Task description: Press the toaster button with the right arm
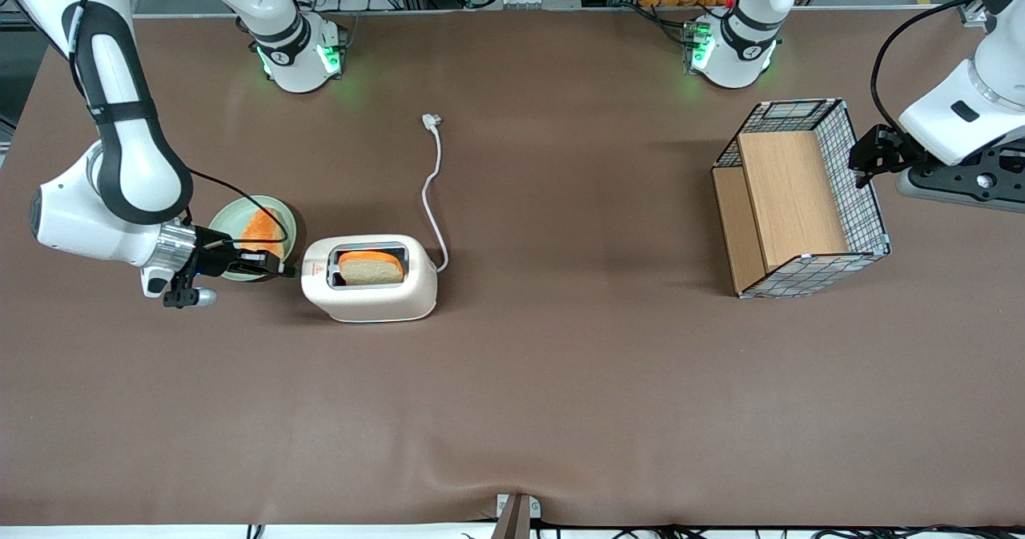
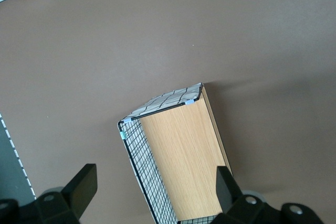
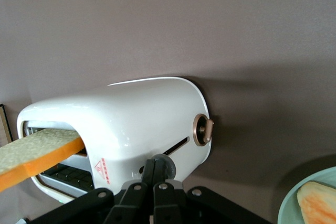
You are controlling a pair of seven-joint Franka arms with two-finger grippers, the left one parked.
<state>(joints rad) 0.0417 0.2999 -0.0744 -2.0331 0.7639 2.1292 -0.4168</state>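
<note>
At the working arm's end of the surface (image 1: 560, 411), my gripper (image 1: 282, 270) sits right against the narrow end of the toaster (image 1: 370, 283). From the wrist view the jaws look pressed together, tips resting on the small grey button (image 3: 164, 167) at the top of its dark slot; I hold nothing. I judge the press itself to be the step in hand: contact seems made, the lever not yet driven down, since the bread (image 1: 370, 267) stands well proud of the slot. The next move calls for a straight push along the slot toward the surface, kept in line so the tips don't slip off the tiny knob, and firm enough to latch without shoving the toaster.

That toaster is glossy cream plastic, rounded at every edge, with a red warning mark and a bronze dial (image 3: 202, 130) beside the slot. Its white cord (image 1: 433, 195) trails away, unplugged. Just beside my wrist a pale green plate (image 1: 288, 223) carries another orange-crusted slice (image 1: 264, 231). Underfoot is matte brown cloth.
</note>
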